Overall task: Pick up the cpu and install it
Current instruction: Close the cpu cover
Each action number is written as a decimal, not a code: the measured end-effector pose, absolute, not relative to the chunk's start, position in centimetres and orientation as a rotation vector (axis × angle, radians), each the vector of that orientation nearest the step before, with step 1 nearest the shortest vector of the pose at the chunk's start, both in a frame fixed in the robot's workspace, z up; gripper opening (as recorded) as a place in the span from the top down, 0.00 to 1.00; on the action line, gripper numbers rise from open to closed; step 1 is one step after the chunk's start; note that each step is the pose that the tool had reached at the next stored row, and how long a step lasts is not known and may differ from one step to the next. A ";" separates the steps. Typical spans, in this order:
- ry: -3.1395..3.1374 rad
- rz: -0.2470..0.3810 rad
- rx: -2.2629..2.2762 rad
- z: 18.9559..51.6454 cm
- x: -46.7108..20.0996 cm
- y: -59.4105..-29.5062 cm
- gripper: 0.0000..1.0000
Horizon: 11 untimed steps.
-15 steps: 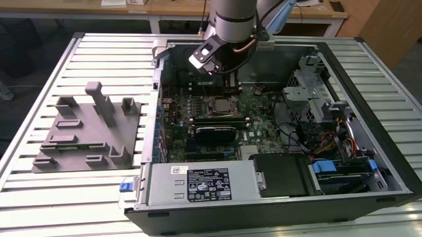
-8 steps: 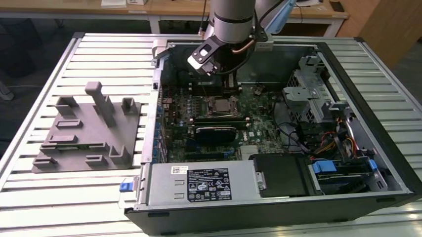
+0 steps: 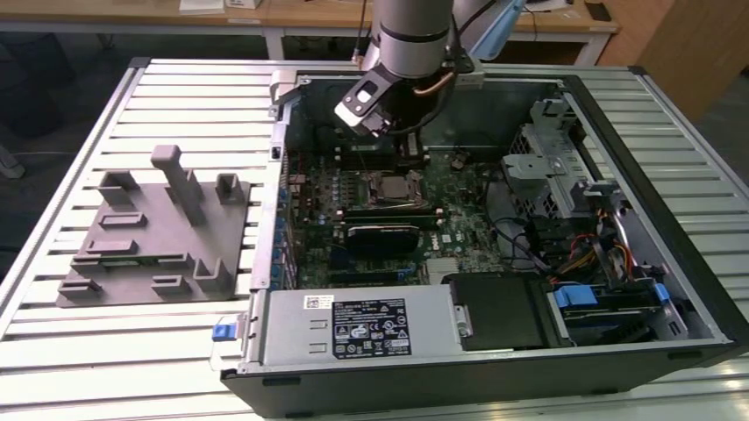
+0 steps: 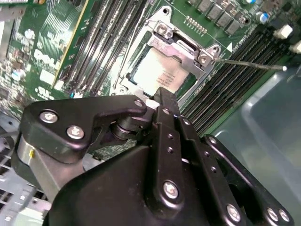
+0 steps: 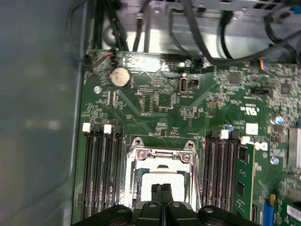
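One flat silver-white square cpu (image 4: pixel 157 71) in metal-framed socket (image 4: pixel 181 47) — black pincer (image 5: pixel 162 189) closed above.

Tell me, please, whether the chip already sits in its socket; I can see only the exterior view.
Observer: Yes. In both wrist views the chip lies flat in the socket, with the metal frame around it.
Operator: Thank you. Is the tool holding anything?
Observer: No. In the first wrist view the tool is shut, with nothing between its fingers.
Operator: And the socket lever?
Observer: In the second wrist view the thin lever juts out sideways across the memory slots.
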<state>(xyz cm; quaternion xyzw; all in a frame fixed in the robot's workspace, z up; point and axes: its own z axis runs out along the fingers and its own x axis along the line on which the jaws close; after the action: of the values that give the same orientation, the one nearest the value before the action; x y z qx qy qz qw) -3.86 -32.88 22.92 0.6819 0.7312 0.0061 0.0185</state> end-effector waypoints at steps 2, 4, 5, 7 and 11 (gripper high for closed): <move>2.308 0.020 2.076 22.9 -3.9 -32.9 0.89; 2.345 0.021 2.035 22.8 -3.9 -32.9 0.89; 2.364 0.021 2.014 22.8 -3.9 -32.9 0.89; 2.401 0.022 1.969 22.7 -3.9 -32.9 0.89; 2.471 0.025 1.881 22.5 -3.9 -32.9 0.89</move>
<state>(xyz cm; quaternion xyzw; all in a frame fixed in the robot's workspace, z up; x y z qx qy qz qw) -3.86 -32.88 22.51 0.6056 0.7955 0.0079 0.0178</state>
